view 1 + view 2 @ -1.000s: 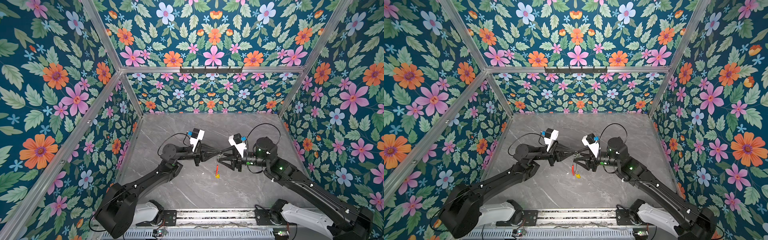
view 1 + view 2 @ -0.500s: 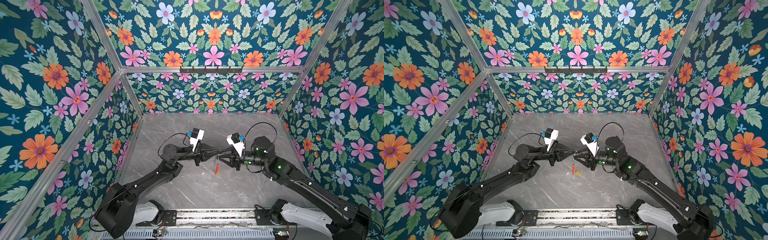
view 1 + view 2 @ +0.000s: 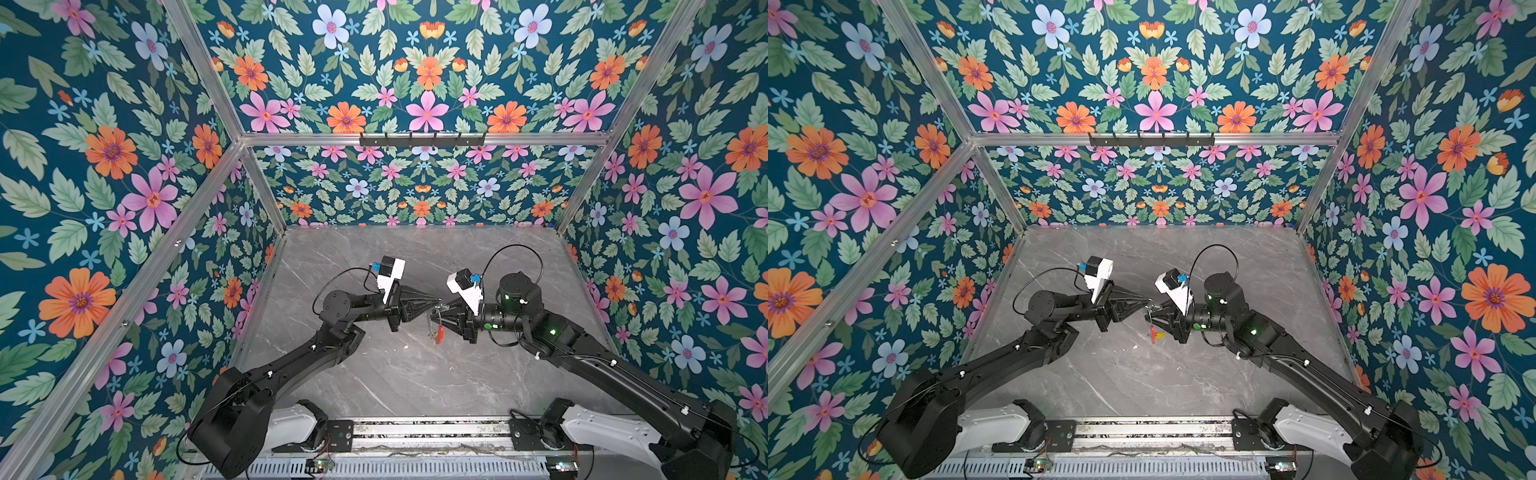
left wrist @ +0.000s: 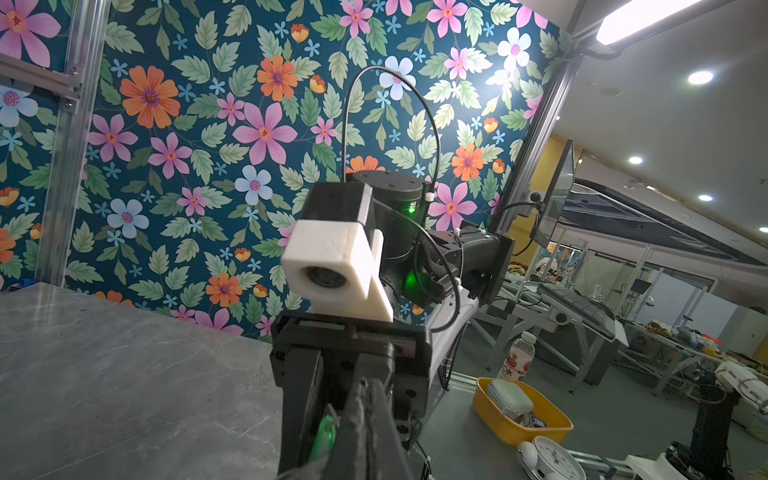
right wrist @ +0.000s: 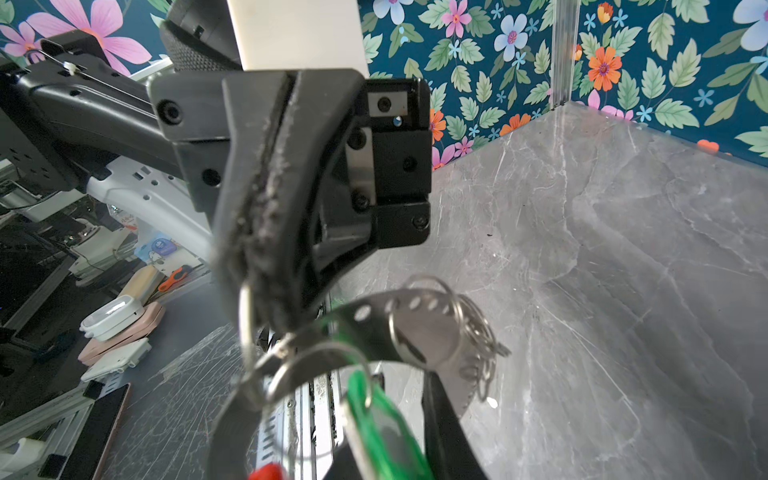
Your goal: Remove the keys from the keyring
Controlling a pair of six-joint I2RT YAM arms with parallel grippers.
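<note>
Flowered walls in blue, pink and orange close in a grey marble tabletop, and both arms meet above its middle in both top views. The left claw points toward the right arm with its fingers pressed flat together. In the right wrist view its tips pinch a thin silver strand of the keyring, which hangs in the air between the two claws, clear of the tabletop. The red sleeve of the keyring shows at the lowest part of the bundle, and a cluster of small silver rings fans out to one side. The right claw faces the left one, tip almost to tip and just beneath it. Its jaws stand narrowly apart, with the green key lying between its two dark fingers. I cannot tell whether they press on it or only flank it. From the left wrist view the same green head peeks out beside the left claw's closed fingers, directly in front of the right claw's body.
</note>
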